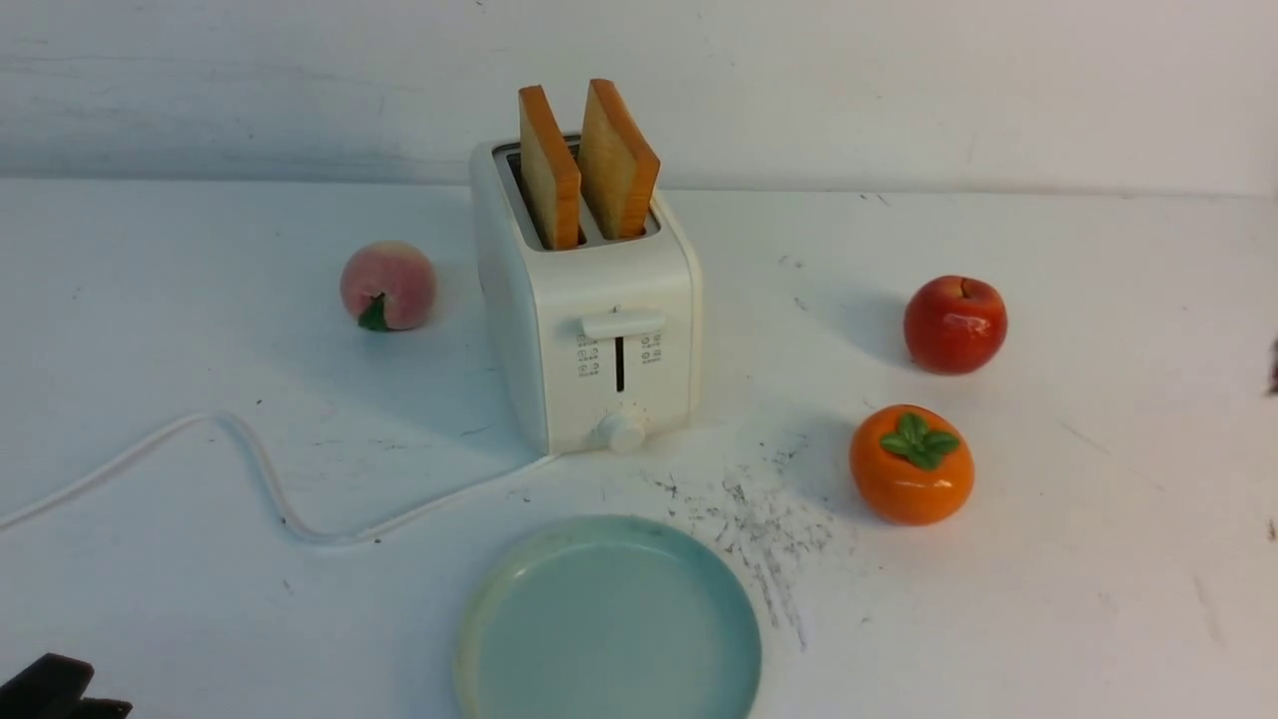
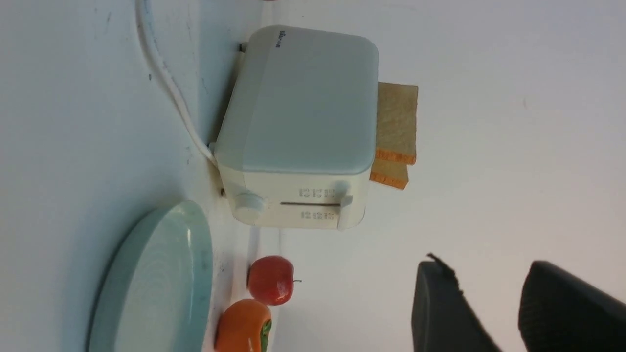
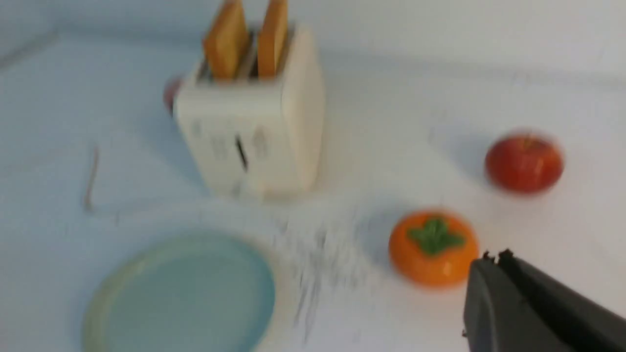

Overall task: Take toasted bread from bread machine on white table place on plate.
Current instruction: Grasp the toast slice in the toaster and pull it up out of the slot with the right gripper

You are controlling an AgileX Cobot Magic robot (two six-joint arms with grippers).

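There were two thick square tan toast slices with orange-brown crusts (image 1: 549,175), one boxy white two-slot toaster (image 1: 599,330) with one white cord (image 1: 250,469), and one round pale blue-green plate (image 1: 609,629) at the toaster's six o'clock. Three fruits lay about it: one pink peach (image 1: 387,285) at nine o'clock, one glossy red apple (image 1: 955,325) at three, one orange persimmon (image 1: 911,469) at four.

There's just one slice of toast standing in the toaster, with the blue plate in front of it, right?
No. Two slices stand in the toaster, the left slice and the right slice, one per slot; the front view shows both. The blue plate does sit in front of it.
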